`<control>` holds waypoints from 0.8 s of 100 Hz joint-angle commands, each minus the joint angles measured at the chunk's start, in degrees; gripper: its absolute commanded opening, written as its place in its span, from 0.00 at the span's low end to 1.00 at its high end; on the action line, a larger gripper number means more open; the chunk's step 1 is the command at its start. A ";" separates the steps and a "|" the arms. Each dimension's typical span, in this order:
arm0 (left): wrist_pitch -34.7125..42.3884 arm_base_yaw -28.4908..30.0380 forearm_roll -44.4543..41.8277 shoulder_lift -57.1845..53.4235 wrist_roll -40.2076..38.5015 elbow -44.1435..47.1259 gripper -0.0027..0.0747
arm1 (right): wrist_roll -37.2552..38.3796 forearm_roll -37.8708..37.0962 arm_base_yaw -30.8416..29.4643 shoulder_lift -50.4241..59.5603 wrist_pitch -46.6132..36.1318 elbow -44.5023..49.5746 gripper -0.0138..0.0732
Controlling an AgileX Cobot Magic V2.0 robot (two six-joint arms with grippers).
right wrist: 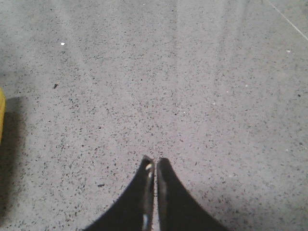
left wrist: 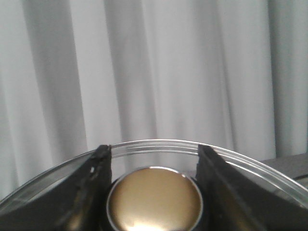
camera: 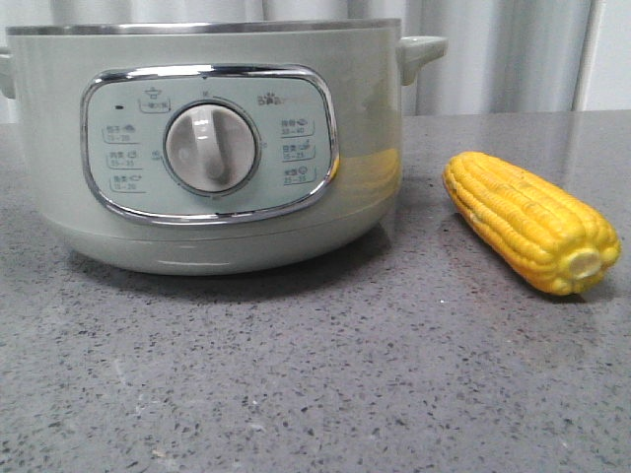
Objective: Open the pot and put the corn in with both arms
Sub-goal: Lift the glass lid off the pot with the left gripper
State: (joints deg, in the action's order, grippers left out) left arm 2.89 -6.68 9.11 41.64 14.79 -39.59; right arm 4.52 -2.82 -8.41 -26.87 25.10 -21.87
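Left gripper (left wrist: 154,192) jaws straddling gold lid knob (left wrist: 154,199), grip unclear; squeeze centred, lift straight. Right gripper (right wrist: 155,166) closed, empty; corn (camera: 532,222) untouched beside pot (camera: 207,148).

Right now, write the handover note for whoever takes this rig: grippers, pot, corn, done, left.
Left gripper: fingers spread either side of the gold lid knob; grip not confirmed.
Right gripper: shut, empty, over bare grey table.
Pot: on the table's left side; glass lid apparently still on.
Corn: lying on the table right of the pot, untouched.
Done: left gripper positioned at the knob.
Left: lift the lid, pick up the corn, place it inside.
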 commanded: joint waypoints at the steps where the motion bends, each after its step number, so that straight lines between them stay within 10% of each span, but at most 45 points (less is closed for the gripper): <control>1: 8.14 1.95 1.06 -2.62 0.23 1.66 0.01 | -0.12 -0.21 0.03 -0.75 -4.61 -1.57 0.07; 80: 24.99 1.74 5.91 0.65 0.23 23.26 0.01 | -0.12 -0.21 0.03 -0.75 -4.67 -1.57 0.07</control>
State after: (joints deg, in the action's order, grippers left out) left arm 17.07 -3.40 15.21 40.11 14.79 -14.98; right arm 4.52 -2.82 -8.41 -26.87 25.08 -21.87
